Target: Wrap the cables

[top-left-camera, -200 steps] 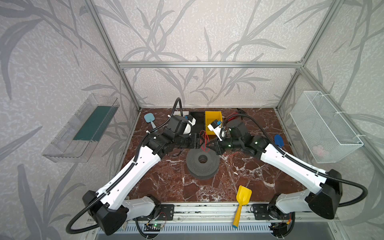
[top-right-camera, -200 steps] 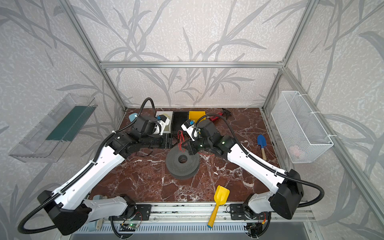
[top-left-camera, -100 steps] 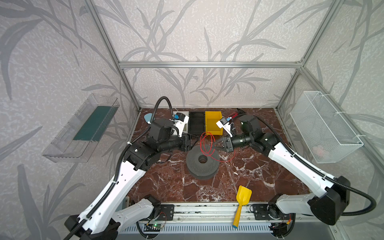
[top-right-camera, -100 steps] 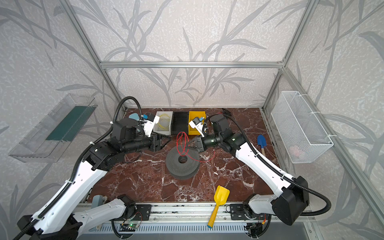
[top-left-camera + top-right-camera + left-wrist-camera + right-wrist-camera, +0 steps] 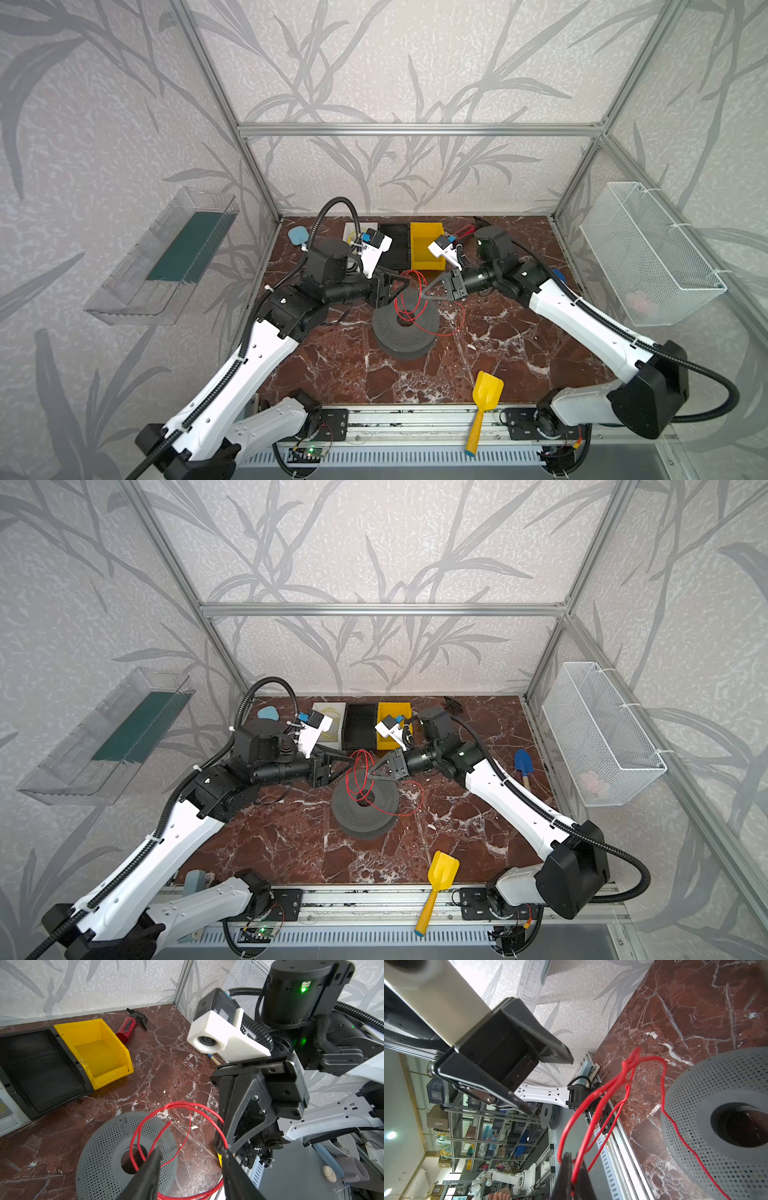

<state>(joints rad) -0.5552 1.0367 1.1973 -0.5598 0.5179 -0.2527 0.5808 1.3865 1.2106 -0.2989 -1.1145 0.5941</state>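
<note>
A thin red cable [image 5: 409,291] hangs in several loose loops above the grey perforated spool [image 5: 405,328] in both top views, and one strand trails onto the table. My right gripper [image 5: 572,1159] is shut on the red cable [image 5: 593,1105], with the loops fanning out from its tips. My left gripper [image 5: 191,1157] faces it from the other side with its jaws apart. Red strands [image 5: 187,1194] cross the gap between them unclamped. A thin yellow cable [image 5: 330,725] lies coiled in a white tray.
A black bin [image 5: 395,249] and a yellow bin [image 5: 426,249] stand behind the spool. A red spray bottle [image 5: 127,1026] lies at the back. A yellow scoop [image 5: 484,399] is at the front edge and a blue scoop [image 5: 521,764] at the right.
The two grippers, close together a second ago, are still close, with the red loops hanging between them. The left arm rose a little. Its jaws have narrowed a little.
</note>
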